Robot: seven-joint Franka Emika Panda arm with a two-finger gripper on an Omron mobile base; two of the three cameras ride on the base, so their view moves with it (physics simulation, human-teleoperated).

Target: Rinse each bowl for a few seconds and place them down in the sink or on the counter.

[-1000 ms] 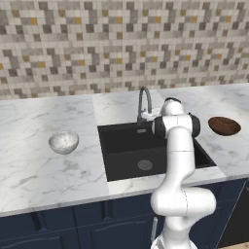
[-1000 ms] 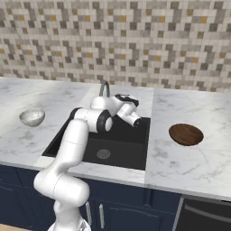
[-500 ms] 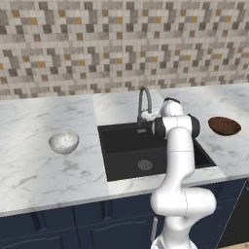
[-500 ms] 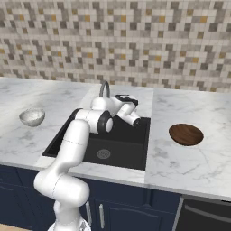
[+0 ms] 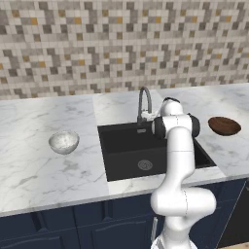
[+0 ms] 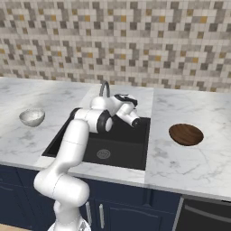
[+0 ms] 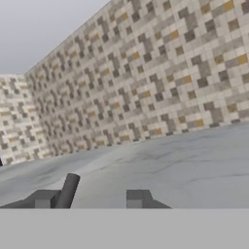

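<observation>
A: Our gripper [image 6: 136, 121] sits over the back of the black sink [image 5: 121, 151], right at the gooseneck faucet [image 5: 144, 103], likely after its handle. In the hand view we see two dark fingertips [image 7: 135, 198] with a thin grey rod, probably the lever, leaning just beside the left one. The jaws are not closed on it but standing apart with open space between them.

B: Where are our bowls?

A: Both are on the marble counter [image 5: 44, 170], well apart from the hand. The speckled pale bowl [image 5: 64, 142] is left of the basin, the dark wooden bowl [image 6: 186, 134] right of it. Neither is rinsed yet, we judge.

B: What worries us?

A: If the rod lies outside the fingers rather than between them, we could pinch air, or shove the lever sideways and get no water. Pushing too hard could also jam the hand against the spout.

B: And what escapes us?

A: In the left base view our own arm partly covers the gripper. From the right the fingers are too small to read. We make out no water, so we can't say the tap's state.
</observation>
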